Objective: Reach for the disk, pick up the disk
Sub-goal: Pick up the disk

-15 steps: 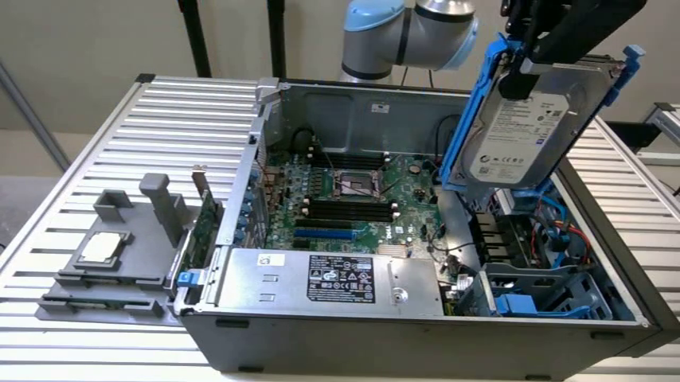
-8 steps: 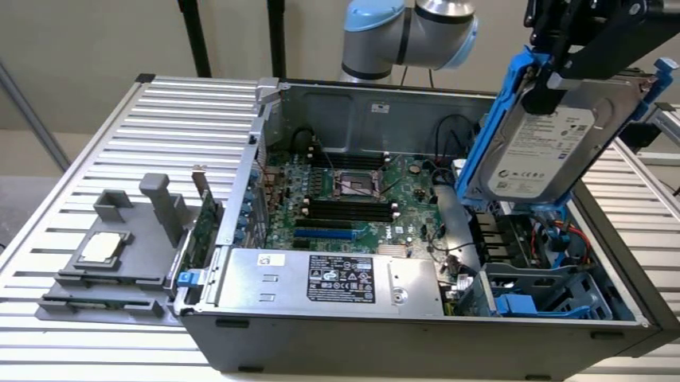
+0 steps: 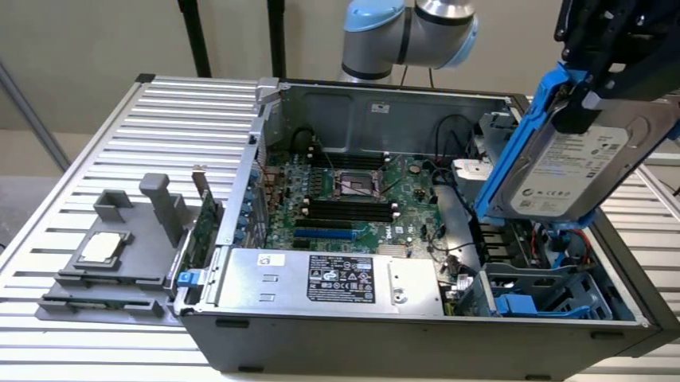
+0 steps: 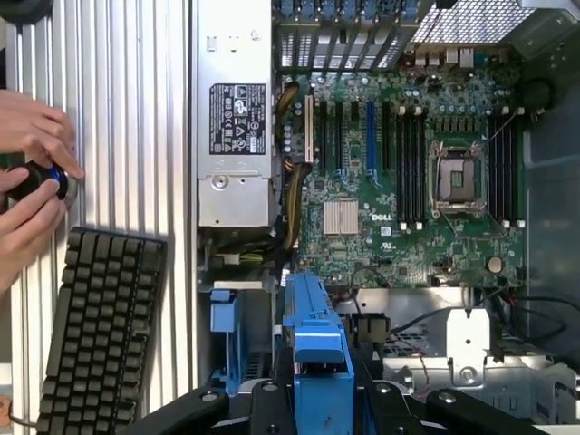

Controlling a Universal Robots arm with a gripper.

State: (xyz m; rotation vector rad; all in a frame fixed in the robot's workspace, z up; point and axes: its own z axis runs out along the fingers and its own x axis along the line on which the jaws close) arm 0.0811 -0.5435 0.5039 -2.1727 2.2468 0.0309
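A: Well, starting at the exterior view's left, what edges matter?

B: A grey fixture block sits on the slatted metal table, holding a small silvery square chip. Bare slats run behind it up to the table's far edge. Just beside it stands the open computer case, its near wall close to the table's front edge.

A: And inside the case?

B: The power-supply box lies along the near wall, the motherboard behind it, and blue drive bays at the exterior view's right. The room above the motherboard is open.

A: Where's the disk?

B: The disk hangs tilted above the drive bays, at the exterior view's right, clear of the case walls, label facing out, blue bracket framing it.

A: The claw?

B: The gripper is clamped on the disk's upper end, jaws partway closed against the bracket. The disk touches nothing else that I can see.

A: What does the wrist view add?

B: It looks straight down the disk's blue bracket, between the black gripper fingers, onto the motherboard and power-supply box. Beside the case it shows a black keyboard on the slats and a person's hands around a small dark object. The exterior view gives the fixture block and the disk's label instead.
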